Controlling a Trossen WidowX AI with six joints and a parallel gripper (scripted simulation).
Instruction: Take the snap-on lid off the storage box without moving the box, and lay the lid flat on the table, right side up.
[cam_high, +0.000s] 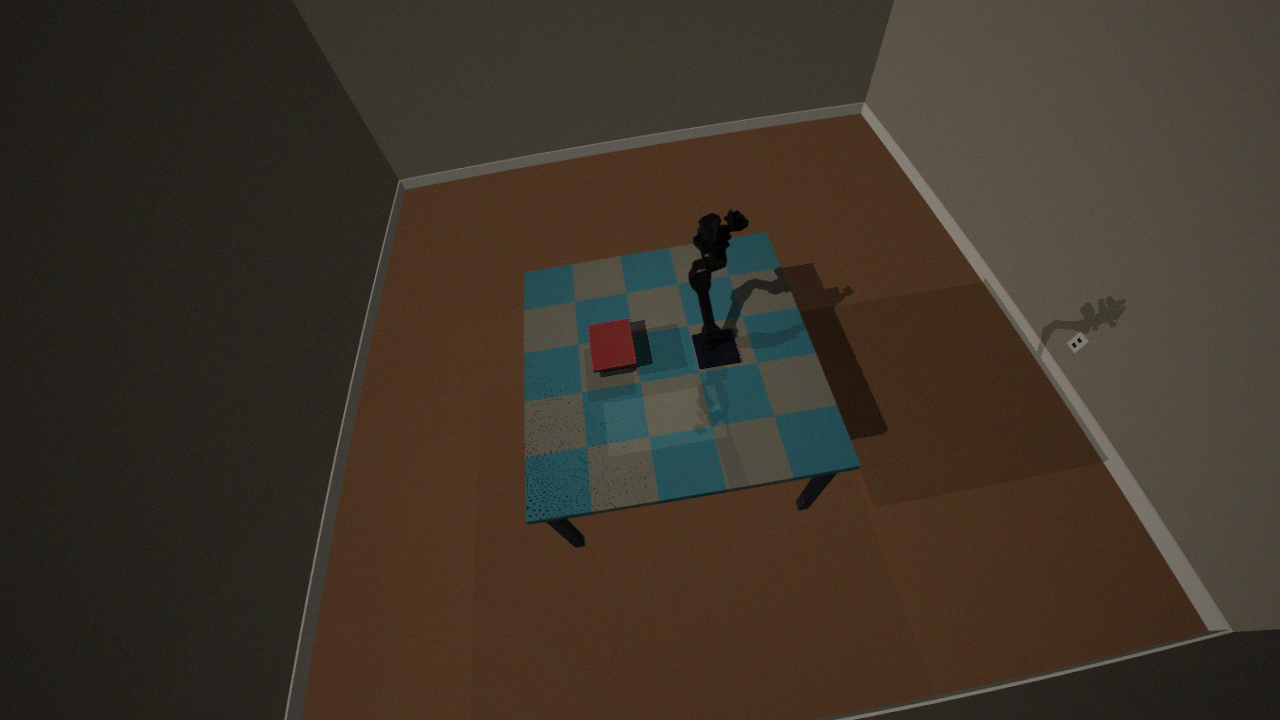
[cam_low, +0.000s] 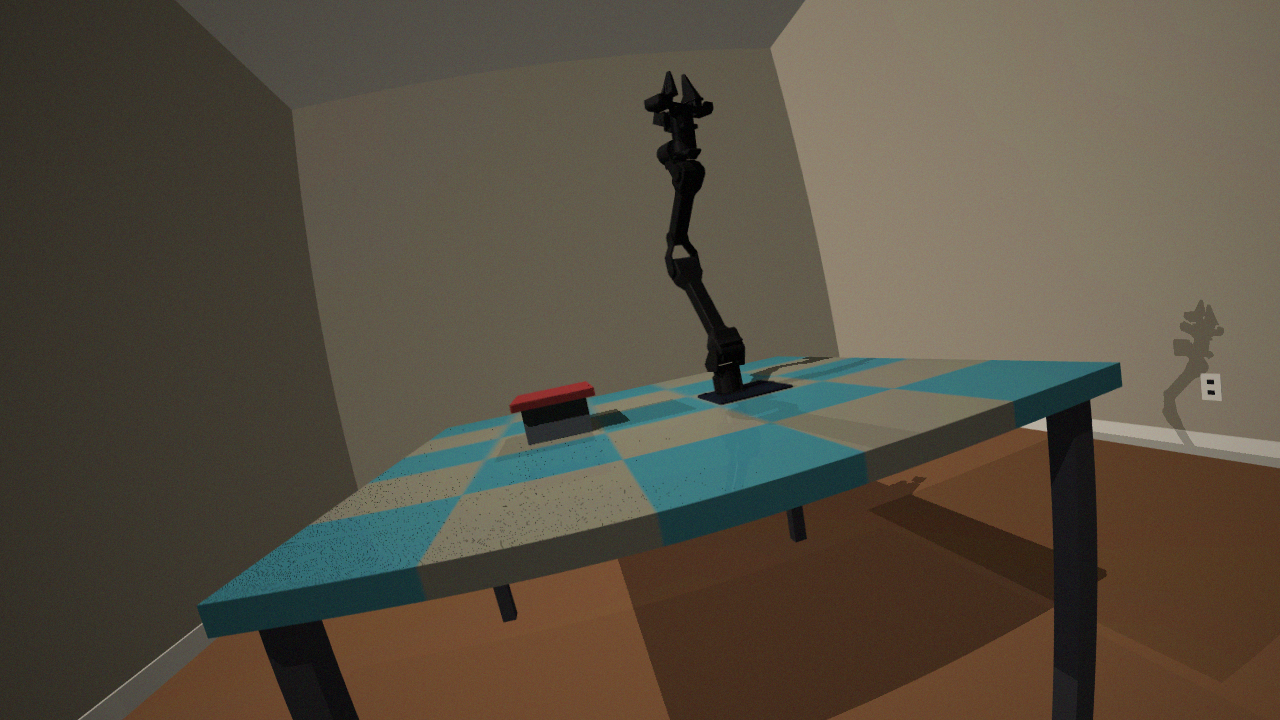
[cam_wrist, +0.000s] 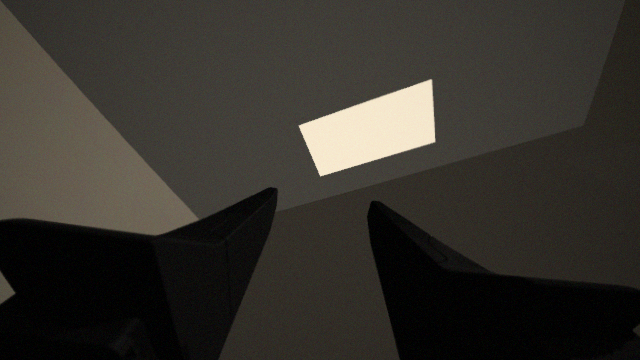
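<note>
A red lid (cam_high: 613, 344) (cam_low: 553, 395) sits on top of the dark storage box (cam_low: 556, 423), which stands on the checkered table (cam_high: 819, 376) (cam_low: 948, 394). The lid's rim overhangs the box all round where it shows. My gripper (cam_low: 678, 80) (cam_wrist: 323, 202) is high above the table, at the top of the raised arm, with its fingers pointing up. It is partly open, with nothing between the fingers. It is far from the box and the lid. In the top view the fingertips are too dark to make out clearly. The wrist view does not show the box or the lid.
The arm's dark base plate (cam_high: 718, 357) (cam_low: 771, 390) is on the table, to the right of the box in the top and exterior views. The wrist view shows a bright ceiling panel (cam_wrist: 375, 127) and walls.
</note>
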